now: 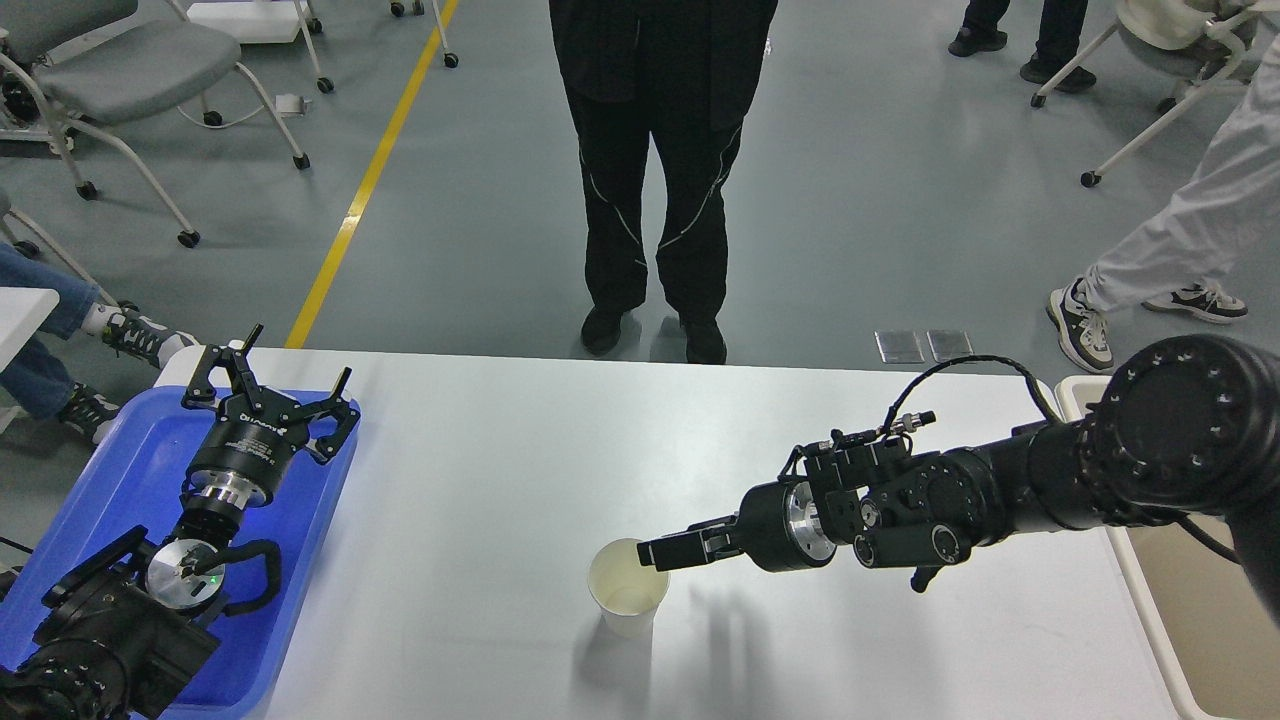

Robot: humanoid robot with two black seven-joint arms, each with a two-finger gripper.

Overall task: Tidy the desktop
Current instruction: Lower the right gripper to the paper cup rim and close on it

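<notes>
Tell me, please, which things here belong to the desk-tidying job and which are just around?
Job:
- white rectangular desktop
- white paper cup
- blue plastic tray
- beige rimmed bin
- right gripper, at the cup's rim
- left gripper, open over the tray

Around:
- grey wheeled chairs
- yellow floor line
- standing person

The large, plain white rectangular desktop [480,450] with rounded corners lies flat, smooth and matte. Its left end sits just beside the blue plastic tray [130,450], which overlaps that edge.

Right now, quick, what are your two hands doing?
Left hand: open, holding nothing, above the blue tray.
Right hand: at the paper cup rim; open or closed, I cannot tell.
</notes>
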